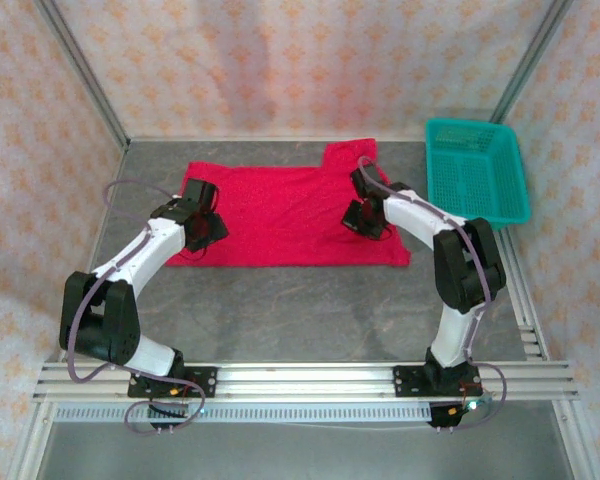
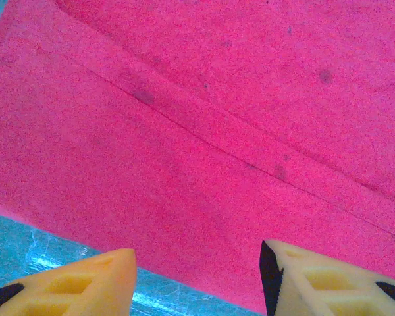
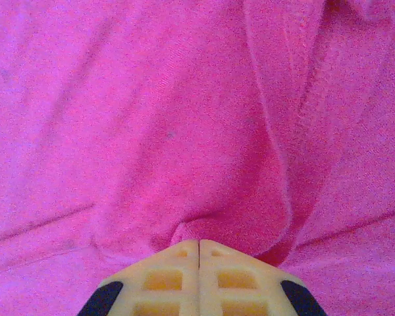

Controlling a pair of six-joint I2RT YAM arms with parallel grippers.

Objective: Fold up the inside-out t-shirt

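The inside-out t-shirt (image 1: 280, 215) lies spread flat and bright red across the back middle of the table, with one sleeve sticking out at its far right. My left gripper (image 1: 208, 215) hovers over the shirt's left edge. In the left wrist view it (image 2: 197, 276) stands open above the cloth (image 2: 217, 99), where a seam runs diagonally. My right gripper (image 1: 363, 222) is down on the shirt's right part. In the right wrist view it (image 3: 199, 242) is shut, and the cloth (image 3: 151, 118) puckers into a pinched fold at its tips.
A teal plastic basket (image 1: 475, 170) stands at the back right, just beyond the shirt's sleeve. Grey table (image 1: 310, 300) stretches between the shirt and the arm bases. Patterned walls close in the back and both sides.
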